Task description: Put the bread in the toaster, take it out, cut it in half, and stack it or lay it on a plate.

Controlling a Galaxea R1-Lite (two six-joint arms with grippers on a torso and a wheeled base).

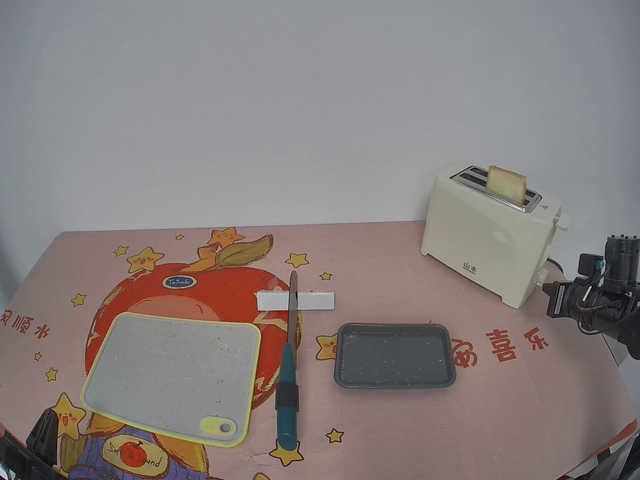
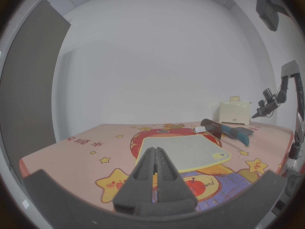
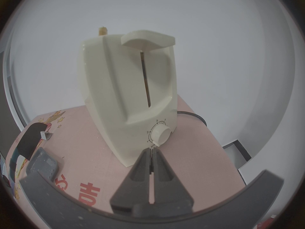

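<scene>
A slice of bread [image 1: 506, 185] stands up out of the front slot of the cream toaster [image 1: 490, 235] at the table's right rear. The toaster's lever [image 3: 148, 38] is at the top of its slot. My right gripper [image 1: 549, 295] is shut and empty, its tips [image 3: 152, 151] just short of the toaster's dial [image 3: 160, 134]. A teal-handled knife [image 1: 289, 368] lies with its blade across a white rest [image 1: 295, 300], between the grey cutting board [image 1: 175, 375] and the dark grey plate [image 1: 393, 356]. My left gripper [image 2: 155, 150] is shut and empty, low over the table's front left corner, facing the board [image 2: 184, 150].
The toaster's black cord [image 3: 193, 115] runs off behind it near the table's right edge. The tablecloth between plate and toaster is bare.
</scene>
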